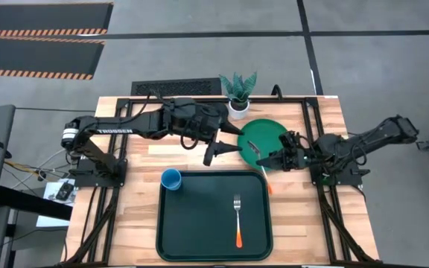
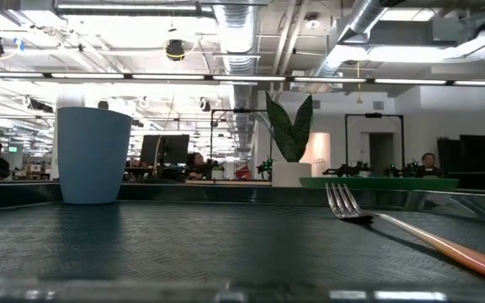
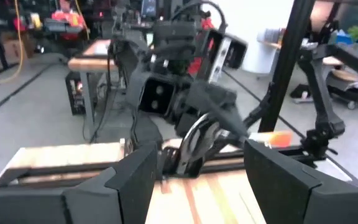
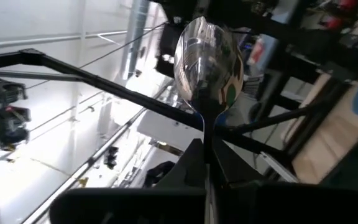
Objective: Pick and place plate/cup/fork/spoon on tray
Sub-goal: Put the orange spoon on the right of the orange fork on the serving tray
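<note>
Gripping the spoon (image 1: 258, 155), right end effector (image 1: 271, 159) hangs over the plate (image 1: 270, 131) rim.

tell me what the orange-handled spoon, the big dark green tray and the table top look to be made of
The orange-handled spoon, clamped in the right gripper: polished metal bowl, mirroring the room; handle looks plastic, though that's unsure. The big dark green tray: probably matte plastic, with a fine ribbed texture in the low view. The table top: light wood, apparently sealed butcher block, going by its parallel strips and grain.
</note>
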Action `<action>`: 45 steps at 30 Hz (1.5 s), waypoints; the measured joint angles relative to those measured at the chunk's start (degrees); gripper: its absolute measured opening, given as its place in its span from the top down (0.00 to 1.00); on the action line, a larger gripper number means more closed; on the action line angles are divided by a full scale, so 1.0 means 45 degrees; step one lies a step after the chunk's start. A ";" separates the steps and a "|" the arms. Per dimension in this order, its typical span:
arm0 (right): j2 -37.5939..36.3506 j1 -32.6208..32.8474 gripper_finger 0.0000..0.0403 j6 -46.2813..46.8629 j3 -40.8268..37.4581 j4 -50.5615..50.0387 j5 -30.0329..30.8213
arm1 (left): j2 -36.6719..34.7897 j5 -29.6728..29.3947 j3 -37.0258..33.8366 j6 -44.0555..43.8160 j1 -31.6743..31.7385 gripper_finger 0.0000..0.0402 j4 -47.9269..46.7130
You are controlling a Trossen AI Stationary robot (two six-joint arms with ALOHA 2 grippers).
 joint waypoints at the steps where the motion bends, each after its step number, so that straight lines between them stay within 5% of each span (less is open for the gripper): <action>1: 0.0144 -0.0035 0.98 0.0000 0.0000 0.0287 -0.0096 | 0.0083 -0.0001 0.0000 -0.0052 0.0000 0.44 -0.0032; 20: 0.1164 -0.0064 0.97 0.0239 0.0000 0.1341 -0.0579 | 0.0452 0.0397 0.0005 -0.1115 0.0000 0.45 0.0158; 45: 0.1158 -0.0064 0.97 0.0191 0.0000 0.1180 -0.0770 | 0.0452 0.0729 0.0005 -0.1273 -0.0010 0.99 -0.0017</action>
